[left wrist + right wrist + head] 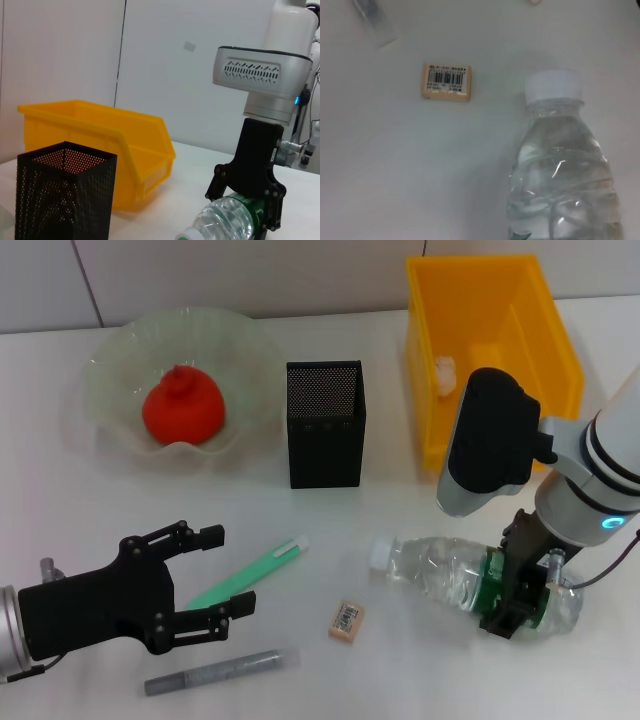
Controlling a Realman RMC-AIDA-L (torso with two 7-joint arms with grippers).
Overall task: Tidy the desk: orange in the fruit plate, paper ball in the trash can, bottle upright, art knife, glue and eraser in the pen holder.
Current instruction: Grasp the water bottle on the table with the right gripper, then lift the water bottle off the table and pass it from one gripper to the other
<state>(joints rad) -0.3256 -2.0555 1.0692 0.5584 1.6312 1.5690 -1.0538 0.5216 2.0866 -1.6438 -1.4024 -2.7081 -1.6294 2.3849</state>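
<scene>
A white desk (90, 510) is meeting a pale panelled wall (165, 75). The clear plastic water bottle with a green label (455, 575) is lying on its side near the desk's front right, long axis running left-right, white cap pointing left toward the small tan eraser (346, 621). The right claw (515, 605) is grasping its labelled middle; the left claw (215, 570) is hovering released.

Bottle (561, 165) lying flat — eraser (446, 81) nearby.
</scene>
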